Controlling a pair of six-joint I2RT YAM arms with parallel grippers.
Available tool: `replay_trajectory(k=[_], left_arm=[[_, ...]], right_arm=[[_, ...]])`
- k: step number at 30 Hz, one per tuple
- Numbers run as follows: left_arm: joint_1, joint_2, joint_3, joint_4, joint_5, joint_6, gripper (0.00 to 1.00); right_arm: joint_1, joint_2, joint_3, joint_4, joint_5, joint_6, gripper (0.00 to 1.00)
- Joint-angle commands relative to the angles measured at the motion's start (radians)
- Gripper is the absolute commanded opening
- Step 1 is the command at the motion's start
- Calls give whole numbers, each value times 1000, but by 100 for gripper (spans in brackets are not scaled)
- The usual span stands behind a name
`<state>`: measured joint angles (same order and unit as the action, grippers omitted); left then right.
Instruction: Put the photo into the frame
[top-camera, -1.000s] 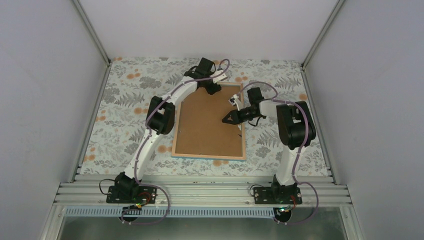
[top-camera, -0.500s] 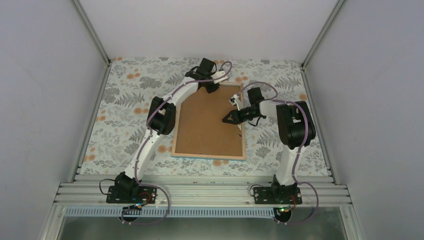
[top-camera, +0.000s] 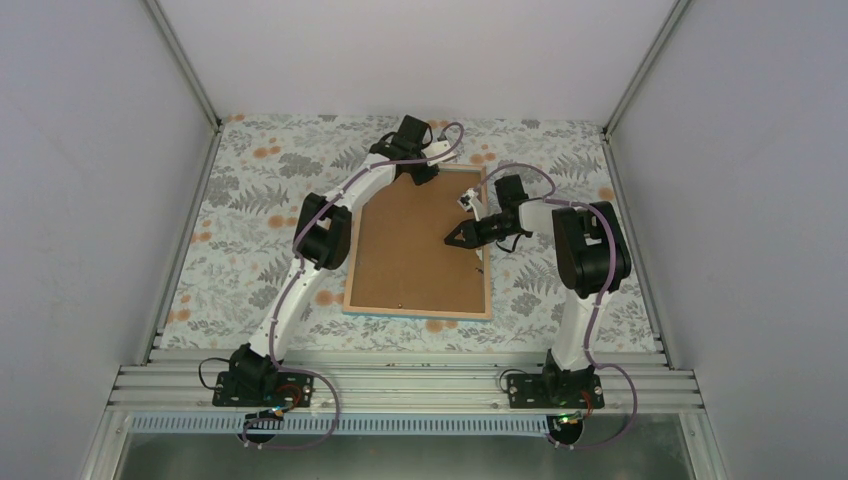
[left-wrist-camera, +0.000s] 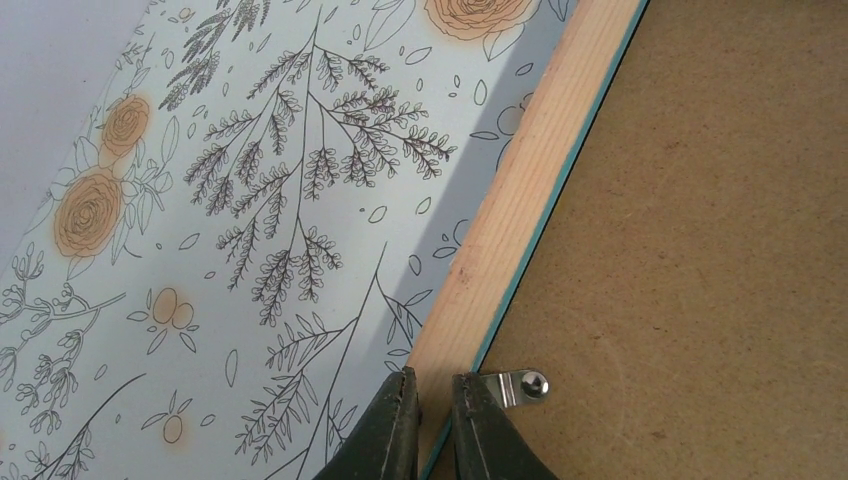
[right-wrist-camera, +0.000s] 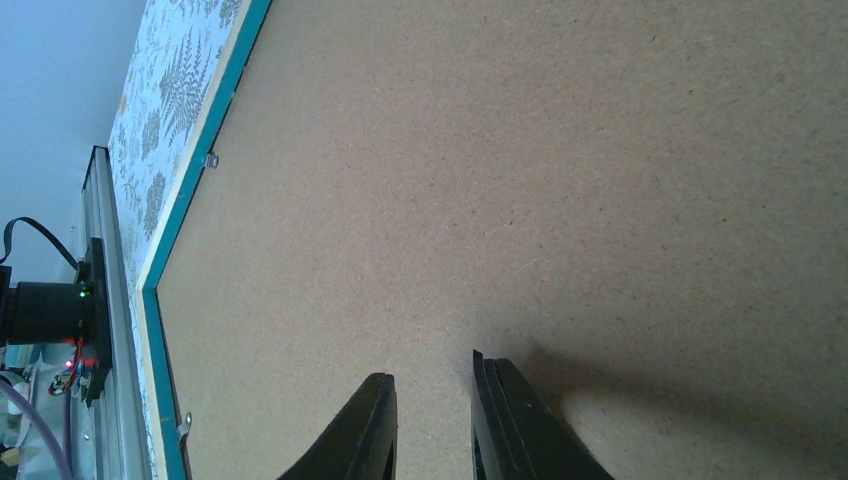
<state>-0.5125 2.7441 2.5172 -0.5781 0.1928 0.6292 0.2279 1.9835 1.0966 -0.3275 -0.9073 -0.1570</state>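
Left gripper (left-wrist-camera: 432, 375) is pinched nearly closed, with just a sliver of gap between the two tips. It sits right over the light wooden back edge of the frame (left-wrist-camera: 518, 200), part way along it. From the wrist cam I honestly can't tell if it's clamping anything or only resting on the wood. One finger is right up against a little metal tab (left-wrist-camera: 518, 384) that pokes out over the brown backing board (left-wrist-camera: 700, 250).

Right gripper (right-wrist-camera: 432, 368) has its fingers a bit apart and is holding nothing. It points across the board from the right side, over the middle of it. Its shadow falls on the board close to the fingers, so it's low, but I can't say whether it actually touches.

As for the frame, it lies face down and flat in the middle of the floral tablecloth (left-wrist-camera: 250, 200), long sides running away from the arm bases. The brown board fills its back. A thin teal line runs where the wood edge meets the board, and more teal border shows along the sides in the right wrist view. That view also picks up two more small metal tabs (right-wrist-camera: 212, 158) along the frame's edges.
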Motion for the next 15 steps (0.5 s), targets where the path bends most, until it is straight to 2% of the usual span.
replay_trajectory(k=[1,9,15], left_arm=[[-9,58,-5,-54,45,-5,10],[23,-16,-80,-15,42,-73,6],[51,-21,43,-41,39,-69,11]], right_arm=[[5,38,-18,4,22,-19,21],[5,8,-17,-7,17,-31,24],[6,-82,2,-7,29,-45,33]])
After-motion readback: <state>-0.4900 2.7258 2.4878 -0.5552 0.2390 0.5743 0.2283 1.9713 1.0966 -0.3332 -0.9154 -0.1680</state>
